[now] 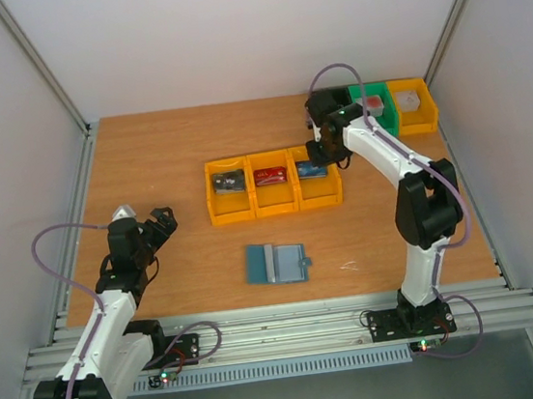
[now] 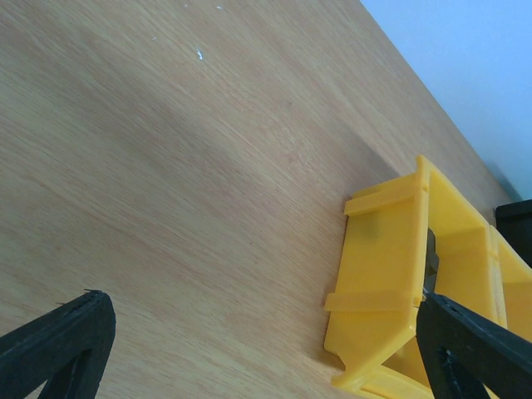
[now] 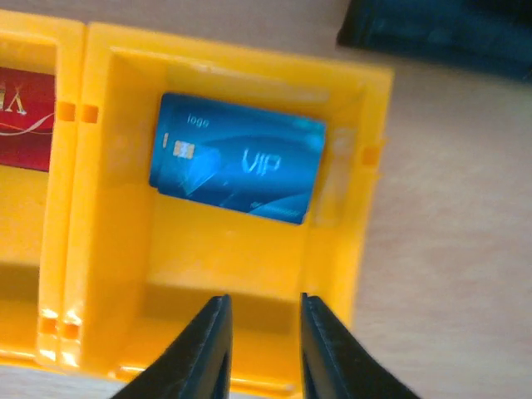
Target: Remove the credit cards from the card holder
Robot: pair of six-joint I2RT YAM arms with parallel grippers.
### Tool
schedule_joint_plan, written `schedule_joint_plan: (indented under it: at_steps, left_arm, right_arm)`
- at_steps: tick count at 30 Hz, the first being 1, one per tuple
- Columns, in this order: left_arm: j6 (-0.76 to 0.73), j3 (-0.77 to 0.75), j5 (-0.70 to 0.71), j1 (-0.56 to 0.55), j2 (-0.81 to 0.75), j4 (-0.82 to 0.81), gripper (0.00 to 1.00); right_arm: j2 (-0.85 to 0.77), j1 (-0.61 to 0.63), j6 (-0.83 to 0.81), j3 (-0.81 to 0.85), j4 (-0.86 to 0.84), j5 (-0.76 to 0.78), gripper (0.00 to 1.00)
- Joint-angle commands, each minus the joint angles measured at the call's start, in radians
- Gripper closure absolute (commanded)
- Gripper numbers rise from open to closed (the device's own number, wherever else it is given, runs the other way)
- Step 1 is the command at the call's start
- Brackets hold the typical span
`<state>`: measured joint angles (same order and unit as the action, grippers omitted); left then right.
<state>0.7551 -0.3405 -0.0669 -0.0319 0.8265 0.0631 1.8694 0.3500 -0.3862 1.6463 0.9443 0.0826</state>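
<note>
The blue card holder lies open on the table in front of three yellow bins. A dark grey credit card is in the left bin, a red one in the middle bin, and a blue one in the right bin. In the right wrist view the blue card lies flat in its bin, with the red card at the left edge. My right gripper hovers above that bin, jaws a narrow gap apart and holding nothing. My left gripper is wide open over bare wood.
The row of yellow bins stands mid-table; its left end shows in the left wrist view. A green bin and another yellow bin with small blocks stand at the back right. A metal rail runs along the near edge.
</note>
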Motion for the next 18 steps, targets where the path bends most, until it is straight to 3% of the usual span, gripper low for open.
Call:
schedule_joint_plan:
  at_steps: [1, 6, 18]
  left_arm:
    - [0.005, -0.01, 0.011, 0.007, 0.006, -0.036, 0.01]
    - [0.003, -0.011, 0.015, 0.007, 0.015, -0.034, 0.01]
    - [-0.01, -0.02, 0.024, 0.007, 0.043, -0.042, 0.01]
  right_arm:
    - [0.082, 0.007, 0.192, 0.02, 0.07, -0.108, 0.8]
    - [0.146, 0.009, 0.235, 0.018, 0.071, -0.131, 0.91]
    - [0.321, 0.008, 0.248, 0.114, 0.047, -0.053, 0.94]
